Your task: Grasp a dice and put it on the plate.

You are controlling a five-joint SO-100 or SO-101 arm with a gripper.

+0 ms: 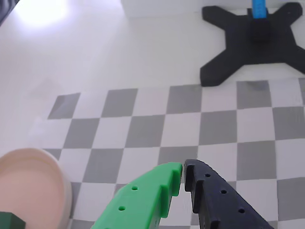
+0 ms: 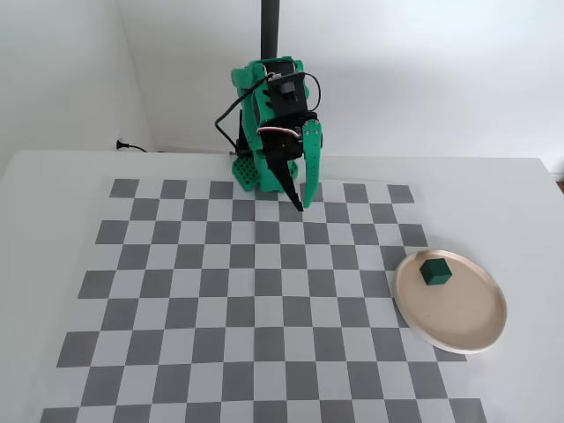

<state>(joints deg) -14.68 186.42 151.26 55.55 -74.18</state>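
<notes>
The dark green dice (image 2: pixel 436 270) lies on the beige-pink plate (image 2: pixel 463 330), toward its far left part, at the right of the checkered mat in the fixed view. The wrist view catches only a corner of the dice (image 1: pixel 10 221) on the plate (image 1: pixel 45 164) at bottom left. My gripper (image 2: pixel 304 204) hangs folded near the arm's base, far from the plate, over the mat's far edge. In the wrist view the gripper (image 1: pixel 183 168) is shut, green and black tips nearly touching, nothing between them.
The grey-and-white checkered mat (image 2: pixel 220 300) covers the table. A black cross-shaped stand foot (image 1: pixel 255 40) with a blue post sits beyond the mat in the wrist view. A black pole (image 2: pixel 269 31) rises behind the arm. A cable plug (image 2: pixel 123 145) lies at the back left.
</notes>
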